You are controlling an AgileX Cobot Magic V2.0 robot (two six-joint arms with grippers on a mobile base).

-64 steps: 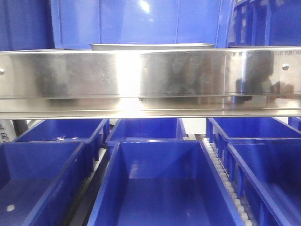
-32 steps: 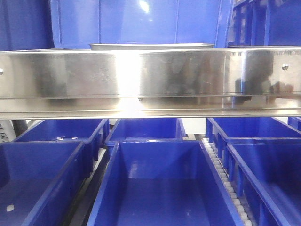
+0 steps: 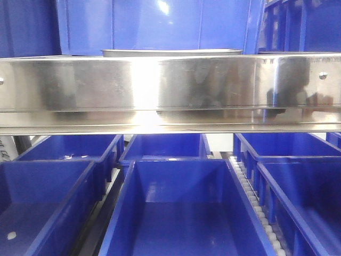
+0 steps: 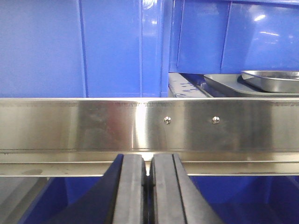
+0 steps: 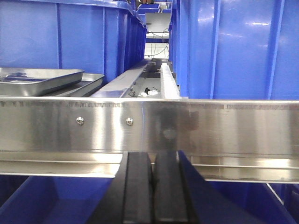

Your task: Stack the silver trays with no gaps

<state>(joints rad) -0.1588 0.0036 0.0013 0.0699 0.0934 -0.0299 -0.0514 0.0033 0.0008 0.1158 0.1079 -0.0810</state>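
Observation:
Two silver trays lie on the upper shelf behind the steel rail. In the left wrist view a shiny silver tray rests tilted in a wider, darker tray at the far right. The right wrist view shows the same pair at the far left, upper tray over lower tray. From the front only a silver tray rim peeks above the rail. My left gripper is shut and empty, low in front of the rail. My right gripper is likewise shut on nothing, below the rail.
A long steel rail spans the whole front view between me and the shelf. Tall blue bins stand behind the trays and beside them. Open blue bins fill the lower level, with a roller track between two of them.

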